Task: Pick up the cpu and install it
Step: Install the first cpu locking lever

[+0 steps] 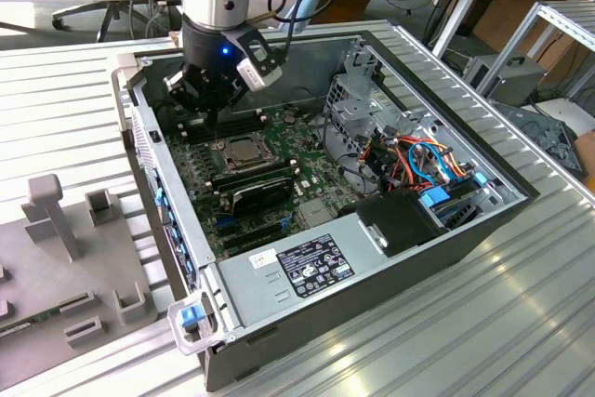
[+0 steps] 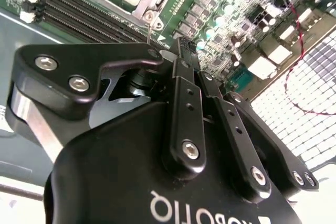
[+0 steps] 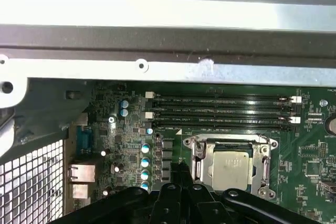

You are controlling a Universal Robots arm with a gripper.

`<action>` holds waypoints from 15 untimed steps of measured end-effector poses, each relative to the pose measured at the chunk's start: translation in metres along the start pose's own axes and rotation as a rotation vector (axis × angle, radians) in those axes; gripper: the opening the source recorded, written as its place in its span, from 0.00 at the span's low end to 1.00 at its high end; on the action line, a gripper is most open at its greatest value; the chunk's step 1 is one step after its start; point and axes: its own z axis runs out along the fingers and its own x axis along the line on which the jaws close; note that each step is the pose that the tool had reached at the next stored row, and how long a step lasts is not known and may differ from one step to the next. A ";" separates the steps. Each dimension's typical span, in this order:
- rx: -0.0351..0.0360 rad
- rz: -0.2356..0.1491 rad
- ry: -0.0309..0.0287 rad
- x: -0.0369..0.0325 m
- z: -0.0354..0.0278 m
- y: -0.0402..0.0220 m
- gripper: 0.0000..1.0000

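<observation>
The small flat square cpu (image 1: pixel 244 149) with a dull silver-beige metal top lies in the dark square socket with a shiny metal frame (image 3: pixel 197 157) on the green motherboard (image 1: pixel 316 183), inside the open grey sheet-metal computer case (image 1: pixel 446 258) on the ribbed aluminium counter (image 1: pixel 418 341). Faint print on the cpu's top cannot be read. The matte black gripper (image 2: pixel 182 45), its linked arms pinned with silver screws, hangs over the board just beside the socket, jaws pressed together with nothing between them. White lettering marks its body. Long black memory slots (image 3: pixel 220 111) lie beside the socket. A black-and-white printed label (image 1: pixel 314 267) sits on the case's inner metal cover
</observation>
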 end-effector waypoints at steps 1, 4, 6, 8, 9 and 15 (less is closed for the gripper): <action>-0.0008 0.000 -0.0001 0.0000 0.0001 0.0026 0.11; -0.0364 0.000 -0.0013 0.0003 0.0000 0.0055 0.11; -0.0693 0.000 -0.0026 0.0004 0.0001 0.0056 0.11; -0.0747 0.000 -0.0026 0.0004 0.0001 0.0057 0.11; -0.0784 0.000 -0.0027 0.0003 0.0001 0.0055 0.11; -0.1084 0.000 -0.0037 -0.0041 0.0007 0.0051 0.11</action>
